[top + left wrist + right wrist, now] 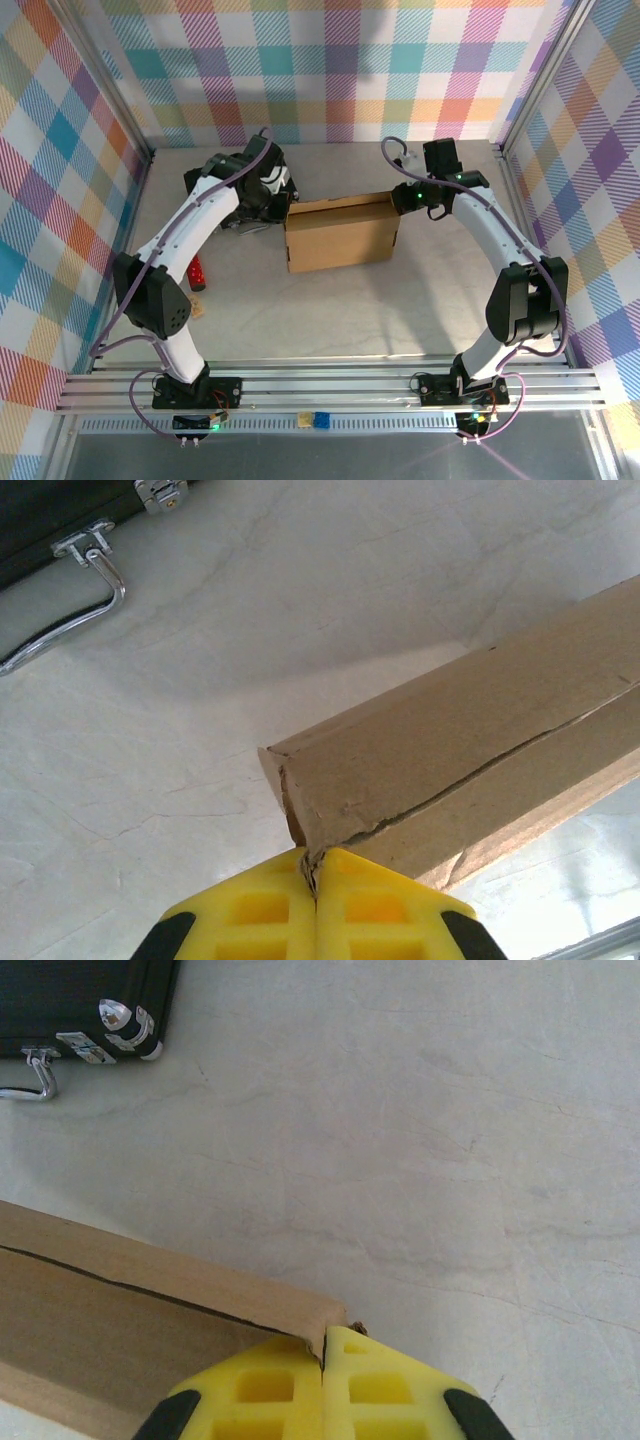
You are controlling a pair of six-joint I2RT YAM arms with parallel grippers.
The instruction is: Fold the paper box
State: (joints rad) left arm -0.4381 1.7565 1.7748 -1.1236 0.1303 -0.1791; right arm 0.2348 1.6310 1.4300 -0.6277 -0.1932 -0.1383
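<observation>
Checked walls (340,60) in many colours stand around a pale table (330,310) with faint cracks in its surface. Near the middle of the table, toward the back wall, sits the box (340,235), brown and open at the top, with an arm reaching in to it from either side. At its far left corner is the left gripper (287,205); in the left wrist view its yellow fingers (260,910) are clenched together on a thin edge of card at that corner, where the card is creased and slightly torn. At the far right corner is the right gripper (400,200), its yellow fingers (380,1390) likewise pressed tight on the corner of the box. A black case (60,510) with a metal handle (70,630) lies on the table to the left of the box, apart from it. A red thing (198,272) lies by the left arm.
</observation>
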